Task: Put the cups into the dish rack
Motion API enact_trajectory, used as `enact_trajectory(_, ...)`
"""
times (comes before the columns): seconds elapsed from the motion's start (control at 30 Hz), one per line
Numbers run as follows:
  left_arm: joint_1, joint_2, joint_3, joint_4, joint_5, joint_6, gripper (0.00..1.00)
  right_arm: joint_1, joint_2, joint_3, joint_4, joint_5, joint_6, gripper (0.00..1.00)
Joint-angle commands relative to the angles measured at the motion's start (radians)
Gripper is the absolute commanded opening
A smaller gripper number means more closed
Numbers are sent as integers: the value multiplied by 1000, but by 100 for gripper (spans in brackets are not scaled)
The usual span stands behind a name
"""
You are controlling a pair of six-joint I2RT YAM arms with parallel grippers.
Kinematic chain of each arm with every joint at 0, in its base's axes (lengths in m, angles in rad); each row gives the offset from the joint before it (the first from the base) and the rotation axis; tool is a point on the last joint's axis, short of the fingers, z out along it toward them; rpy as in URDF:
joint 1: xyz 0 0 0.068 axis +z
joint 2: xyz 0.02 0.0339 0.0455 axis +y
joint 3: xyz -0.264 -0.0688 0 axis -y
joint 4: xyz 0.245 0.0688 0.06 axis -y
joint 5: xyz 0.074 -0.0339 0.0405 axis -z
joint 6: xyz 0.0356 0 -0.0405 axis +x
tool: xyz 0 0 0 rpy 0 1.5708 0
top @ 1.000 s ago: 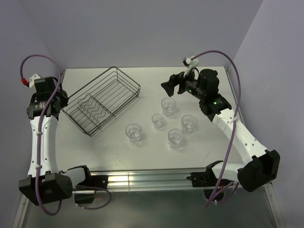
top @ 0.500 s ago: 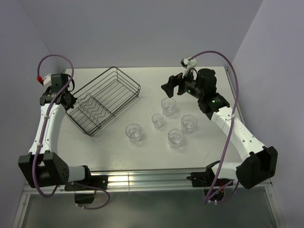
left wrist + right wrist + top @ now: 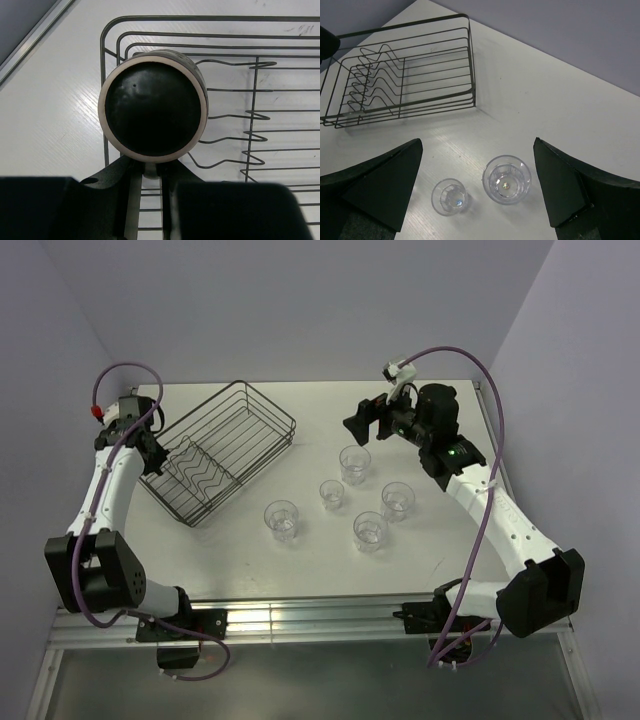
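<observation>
Left wrist view: the left gripper (image 3: pixel 150 172) is clamped on the brown mug (image 3: pixel 152 107) at its lower edge. The mug's round face is to the lens and its long axis runs along the view, over the rack (image 3: pixel 200 18) corner rim. Five glasses (image 3: pixel 332 493) stand upright, a strip of table (image 3: pixel 240 540) between them and the rack. The right gripper (image 3: pixel 358 423) hovers spread wide.

- With the left arm (image 3: pixel 100 490) folded at a low elbow by the near left, forearm stretched away toward the far left, wrist turned inward.
- With the left gripper (image 3: pixel 148 172) closed on the dark mug (image 3: pixel 152 107), carried just ahead of the fingertips, round face toward the wrist camera.
- With the right arm (image 3: pixel 500 525) reaching from the near right, up and leftward.
- With the right gripper (image 3: pixel 476 150) spread wide, fingers (image 3: pixel 385 185) well apart, tilted downward and to the left.
</observation>
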Motion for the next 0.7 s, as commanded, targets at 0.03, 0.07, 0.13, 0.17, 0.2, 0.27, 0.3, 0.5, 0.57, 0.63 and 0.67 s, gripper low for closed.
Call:
enact_trajectory(0.03, -1, 5, 4, 52, -3, -5, 0, -13, 5, 32, 9, -19, -11, 100)
enact_trajectory(0.07, -1, 11, 2, 54, 0, -8, 0, -13, 5, 32, 7, -21, -11, 100)
enact_trajectory(0.13, -1, 18, -2, 59, 10, -10, 0, -16, 3, 32, 4, -22, -13, 100)
enact_trajectory(0.17, -1, 25, -4, 63, 17, -8, 0, -18, 3, 32, 4, -22, -13, 100)
enact_trajectory(0.2, -1, 30, -2, 62, 17, -10, 0, -18, 3, 32, 4, -22, -13, 100)
enact_trajectory(0.27, -1, 47, -2, 66, 26, -10, 0, -23, 1, 29, 3, -24, -13, 100)
enact_trajectory(0.3, -1, 51, -1, 65, 32, -10, 0, -23, 1, 27, 3, -24, -13, 100)
enact_trajectory(0.5, -1, 77, -10, 71, 17, -4, 0, -26, 3, 27, -3, -28, -11, 100)
enact_trajectory(0.57, -1, 84, -15, 75, 14, -4, 0, -27, 4, 29, -3, -31, -10, 100)
enact_trajectory(0.63, -1, 94, -15, 77, 7, -2, 0, -30, 8, 30, -2, -34, -7, 100)
enact_trajectory(0.67, -1, 97, -13, 77, 0, -4, 0, -29, 8, 30, -3, -34, -7, 100)
